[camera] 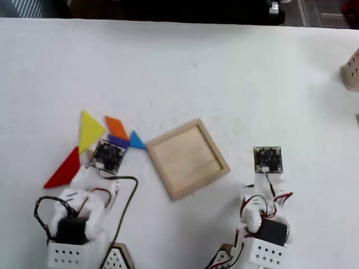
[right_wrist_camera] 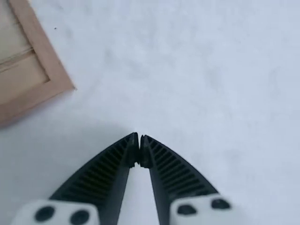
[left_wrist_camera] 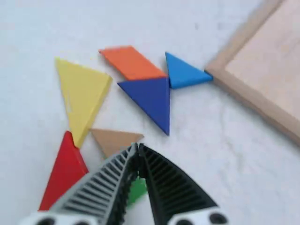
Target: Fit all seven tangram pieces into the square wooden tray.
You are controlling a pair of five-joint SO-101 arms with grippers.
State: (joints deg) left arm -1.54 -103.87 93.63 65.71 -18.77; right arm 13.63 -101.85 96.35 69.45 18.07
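Nearest, the left gripper: clenched, tips together, nothing held. Poised over a green piece, mostly hidden beneath the jaws, shape not to be told. Just beside it, a red triangle and a small tan triangle, both close against the near tip of a yellow triangle. Farther on, a dark blue triangle, an orange parallelogram along its edge, and a light blue triangle pointing at a corner of the square wooden tray, touching or nearly so. In all, 7 pieces loose on the white table to the left of the tray, 0 inside it.

Right gripper: likewise clenched on nothing, above bare table on the tray's other side, well apart from every piece.

Judged by look: light, stiff, thin and flat, with smooth painted faces, so likely to skate across the table under a poor pinch. No give, little risk of breakage. Best taken across 2 opposite sides near the middle, jaws opened first and brought low. Not by a sharp tip, with twisting free likely there. Crowding a hazard too: better to begin with a piece having free outer edges, perhaps the light blue triangle beside the tray.
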